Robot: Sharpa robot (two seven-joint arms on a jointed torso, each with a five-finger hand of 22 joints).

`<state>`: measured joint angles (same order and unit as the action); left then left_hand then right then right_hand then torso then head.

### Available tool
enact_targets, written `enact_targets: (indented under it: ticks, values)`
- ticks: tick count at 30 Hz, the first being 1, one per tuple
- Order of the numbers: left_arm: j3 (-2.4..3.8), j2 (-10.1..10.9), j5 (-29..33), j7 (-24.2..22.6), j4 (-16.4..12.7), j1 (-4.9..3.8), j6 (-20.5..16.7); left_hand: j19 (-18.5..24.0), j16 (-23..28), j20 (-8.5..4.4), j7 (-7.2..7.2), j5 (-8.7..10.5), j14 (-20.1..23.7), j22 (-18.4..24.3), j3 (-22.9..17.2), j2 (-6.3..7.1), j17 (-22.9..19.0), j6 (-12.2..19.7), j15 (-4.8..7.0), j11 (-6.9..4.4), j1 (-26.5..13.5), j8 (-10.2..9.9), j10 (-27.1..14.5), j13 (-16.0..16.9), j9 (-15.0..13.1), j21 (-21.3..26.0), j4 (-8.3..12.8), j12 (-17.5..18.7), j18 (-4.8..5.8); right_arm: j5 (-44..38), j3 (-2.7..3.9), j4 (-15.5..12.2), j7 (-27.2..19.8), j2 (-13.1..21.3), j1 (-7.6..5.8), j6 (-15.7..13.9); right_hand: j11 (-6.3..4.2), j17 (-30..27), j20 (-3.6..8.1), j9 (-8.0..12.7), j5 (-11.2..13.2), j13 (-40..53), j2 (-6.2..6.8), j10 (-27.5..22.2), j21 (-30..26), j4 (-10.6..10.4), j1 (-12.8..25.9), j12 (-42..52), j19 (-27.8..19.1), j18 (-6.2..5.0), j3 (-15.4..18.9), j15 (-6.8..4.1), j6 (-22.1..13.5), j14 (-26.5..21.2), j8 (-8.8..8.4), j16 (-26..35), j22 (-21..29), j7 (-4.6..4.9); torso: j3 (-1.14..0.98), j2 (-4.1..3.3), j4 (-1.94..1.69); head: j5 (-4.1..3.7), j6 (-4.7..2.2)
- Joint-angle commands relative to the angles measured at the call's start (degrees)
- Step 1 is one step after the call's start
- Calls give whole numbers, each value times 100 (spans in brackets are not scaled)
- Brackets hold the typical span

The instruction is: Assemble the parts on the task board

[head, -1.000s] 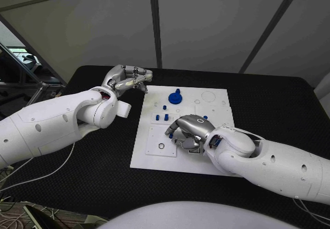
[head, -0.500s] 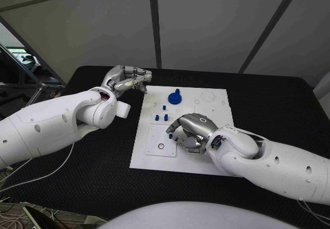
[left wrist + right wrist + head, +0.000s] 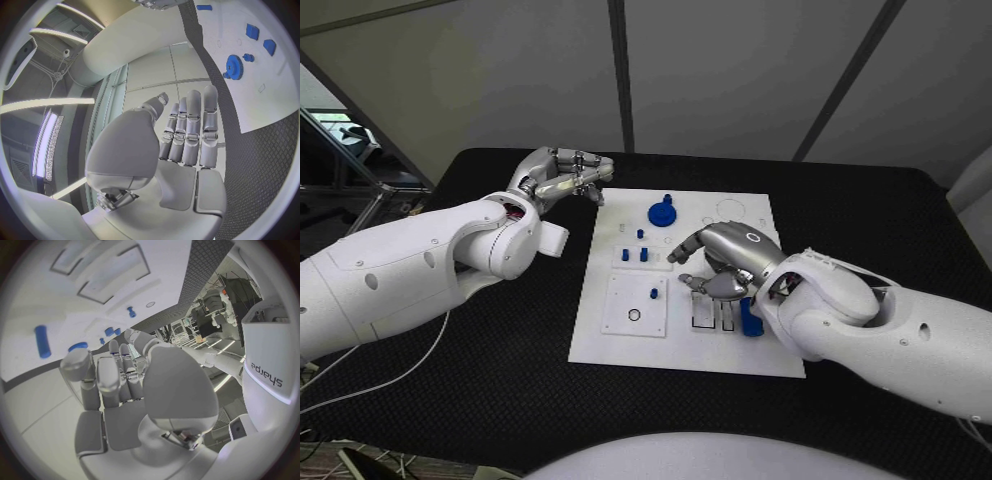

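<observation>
Black table (image 3: pixel 473 380); task board's right edge partly hidden by right arm.

task board (image 3: pixel 678 345), blue parts (image 3: pixel 662 212), right robot hand (image 3: pixel 727 260) above

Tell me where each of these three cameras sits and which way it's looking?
Head view: on the robot's head, looking down at the task board; both arms show.
Left wrist view: behind the left robot hand, looking past it toward the board.
Right wrist view: behind the right robot hand, over the board.
Shared: head and left wrist views both show the blue gear.
</observation>
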<state>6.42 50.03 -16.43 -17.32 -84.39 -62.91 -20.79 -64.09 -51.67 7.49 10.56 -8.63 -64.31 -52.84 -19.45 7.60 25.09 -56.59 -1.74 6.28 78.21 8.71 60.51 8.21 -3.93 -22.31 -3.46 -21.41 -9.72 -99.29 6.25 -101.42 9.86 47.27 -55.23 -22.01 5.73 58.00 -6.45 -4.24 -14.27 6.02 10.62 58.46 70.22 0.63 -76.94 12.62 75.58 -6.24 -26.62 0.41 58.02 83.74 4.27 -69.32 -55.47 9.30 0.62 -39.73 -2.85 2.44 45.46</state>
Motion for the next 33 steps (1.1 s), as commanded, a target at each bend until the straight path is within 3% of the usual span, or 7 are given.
enact_targets:
  ticks: [1, 7, 10, 14, 18, 24, 33]
  values:
    - [5, 9, 10, -23, -21, -10, 89, -7, 25, 18, 13, -9, 25, 9, 1, -3, -8, 30, -25, 7, 64, -22, -24, -9, 1, 32, 43, 25, -63, 110, 43, 74, 143, 150, -152, 469, -7, -15, 21, -1, 4, -29, 33, -70, -33, -31, 92, 41, 43, -41, 112, 7, -21, -7, -36, 16, 3, -33, 5, 7, 2, -49, -53]
    - [5, 13, 10, -37, -27, -10, 104, -7, 25, 18, 13, -9, 25, 9, 1, -3, -8, 30, -25, 7, 64, -22, -24, -9, 1, 32, 43, 25, -63, 142, 84, 235, 147, 373, -311, 636, -27, -118, 36, -2, -27, -86, 63, -167, -88, -50, 80, 54, 28, -50, 270, -10, -35, -30, -39, 86, 68, -95, -2, -3, -3, -115, -115]
    - [4, 8, 10, -39, -22, -10, 109, -7, 25, 18, 13, -9, 25, 9, 1, -3, -8, 30, -25, 7, 64, -22, -24, -9, 1, 32, 43, 25, -63, 97, 90, 289, 165, 402, -336, 707, -16, -204, 36, 5, -25, -143, 53, -275, -165, -69, 38, 60, -8, -63, 411, -2, -79, -59, -50, 149, 166, -131, -9, -6, 1, -118, -124]
    - [4, -4, 10, -37, -21, -10, 117, -7, 25, 18, 13, -9, 25, 9, 1, -3, -8, 30, -25, 7, 64, -22, -24, -9, 1, 32, 43, 25, -63, 40, 92, 345, 213, 400, -350, 922, -9, -248, 31, 9, -12, -173, 42, -330, -202, -85, 4, 80, -21, -68, 509, 2, -112, -72, -55, 180, 210, -177, 2, -9, -13, -150, -134]
    - [4, -1, 10, -33, -16, -10, 117, -7, 25, 18, 13, -9, 25, 9, 1, -3, -8, 30, -25, 7, 64, -22, -24, -9, 1, 32, 43, 25, -63, 15, 91, 358, 258, 383, -353, 1138, -7, -265, 29, 9, -9, -182, 38, -344, -212, -95, -3, 93, -22, -69, 551, 3, -118, -74, -53, 191, 220, -190, -3, -8, -3, -126, -127]
    - [4, -2, 10, -23, -5, -10, 108, -7, 25, 18, 13, -9, 25, 9, 1, -3, -8, 30, -25, 7, 64, -22, -24, -9, 1, 32, 43, 25, -63, -32, 90, 394, 334, 345, -354, 1315, -11, -282, 29, 4, -11, -188, -3, -333, -223, -111, -30, 127, -19, -70, 581, 1, -100, -75, -41, 202, 229, -194, -4, -5, -3, -125, -113]
    - [4, 0, 10, -20, -2, -10, 113, -7, 25, 20, 14, -8, 28, 12, 6, -5, -9, 32, -27, 9, 61, -23, -26, -9, 0, 35, 40, 25, -62, -201, 90, 478, 480, 302, -353, 1322, -46, -260, 51, -22, 28, -211, -162, -177, -198, -129, -170, 261, 44, -59, 506, -31, 38, -31, 5, 178, 178, -123, -3, -8, -8, -136, -108]
